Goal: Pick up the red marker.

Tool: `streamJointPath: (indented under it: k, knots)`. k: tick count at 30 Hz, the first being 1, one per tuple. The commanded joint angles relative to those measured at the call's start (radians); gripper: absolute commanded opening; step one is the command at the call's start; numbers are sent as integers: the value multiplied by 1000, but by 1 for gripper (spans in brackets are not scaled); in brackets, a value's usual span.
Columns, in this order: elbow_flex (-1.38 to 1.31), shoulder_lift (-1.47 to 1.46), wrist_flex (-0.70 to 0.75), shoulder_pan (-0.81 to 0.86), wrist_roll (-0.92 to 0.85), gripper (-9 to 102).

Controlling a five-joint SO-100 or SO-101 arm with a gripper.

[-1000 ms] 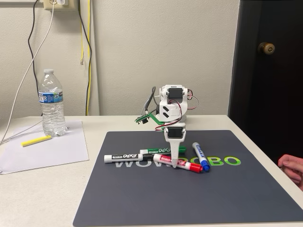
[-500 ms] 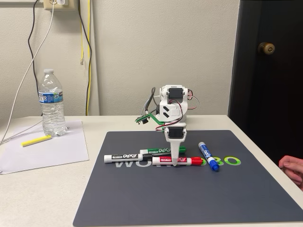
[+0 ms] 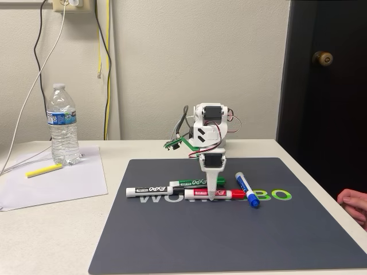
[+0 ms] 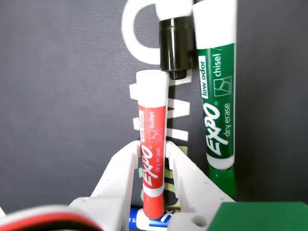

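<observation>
The red marker [image 3: 230, 194] lies level on the dark mat [image 3: 229, 235], its red cap to the right in the fixed view. My gripper [image 3: 212, 197] points straight down onto its middle. In the wrist view the red marker [image 4: 152, 130] runs up between my two white fingers [image 4: 120, 168], which press against both of its sides; the gripper [image 4: 152, 156] is shut on it. The marker still rests on the mat.
A green marker [image 3: 189, 183] [image 4: 219, 110] lies just behind the red one, a black marker [image 3: 150, 189] to the left and a blue marker [image 3: 248, 189] to the right. A water bottle [image 3: 62, 123], paper [image 3: 51, 183] and a yellow stick [image 3: 43, 170] are at far left. A person's hand [image 3: 352, 201] rests at the right edge.
The red marker swung from a slant to level under my gripper. The blue marker was nudged right, then drifted slightly back left. The arm stayed nearly in place.
</observation>
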Motion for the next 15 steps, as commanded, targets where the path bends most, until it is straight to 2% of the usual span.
streamJointPath:
  k: [1, 8, 15]
  knots:
    - [38, 153, 3, -18, 23, 0]
    - [554, 698, 3, -2, 21, 0]
    - [864, 1104, 2, -9, 14, 0]
